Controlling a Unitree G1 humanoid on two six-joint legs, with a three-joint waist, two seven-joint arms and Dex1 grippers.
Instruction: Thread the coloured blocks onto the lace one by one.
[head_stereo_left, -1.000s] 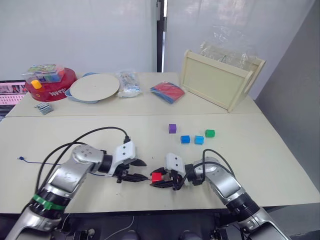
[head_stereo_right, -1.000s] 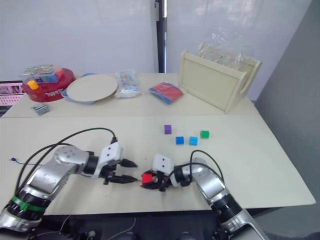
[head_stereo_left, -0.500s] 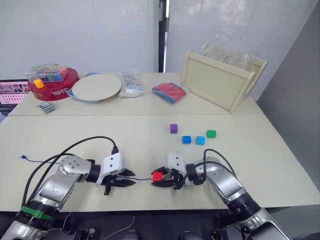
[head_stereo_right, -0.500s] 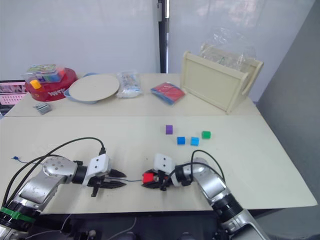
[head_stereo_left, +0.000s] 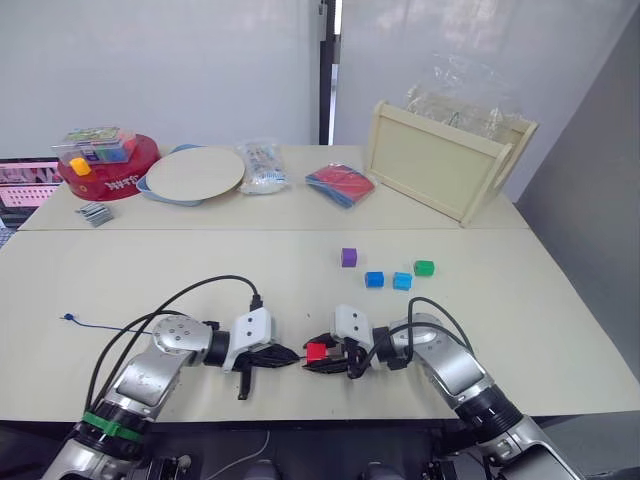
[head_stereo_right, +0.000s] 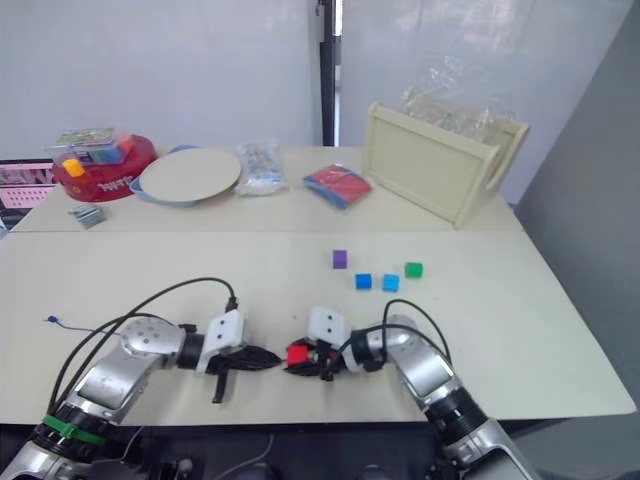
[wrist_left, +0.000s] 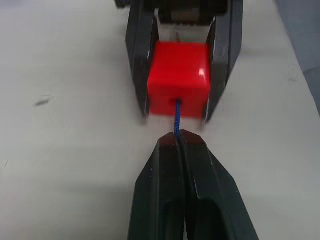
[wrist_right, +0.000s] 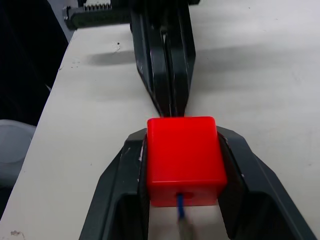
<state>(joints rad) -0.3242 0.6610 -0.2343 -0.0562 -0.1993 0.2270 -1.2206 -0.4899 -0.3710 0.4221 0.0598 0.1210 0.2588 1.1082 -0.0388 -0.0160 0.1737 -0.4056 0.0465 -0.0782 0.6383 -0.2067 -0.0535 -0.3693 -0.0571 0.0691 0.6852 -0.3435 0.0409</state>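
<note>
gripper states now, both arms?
Left gripper: shut on the lace.
Right gripper: shut on the red block.

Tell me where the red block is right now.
The red block sits near the table's front edge, clamped in the right gripper, with the left gripper close on its left, pinching the lace entering it.

Cream table (head_stereo_left: 200, 270), four loose blocks (head_stereo_left: 385, 272)

My matt black plastic fingers (wrist_right: 125, 200) are gripping a glossy, smooth red plastic cube (wrist_right: 183, 156), while the braided blue lace (wrist_left: 177, 117) is looking fibrous against the smooth matt table (wrist_left: 70, 150).
</note>
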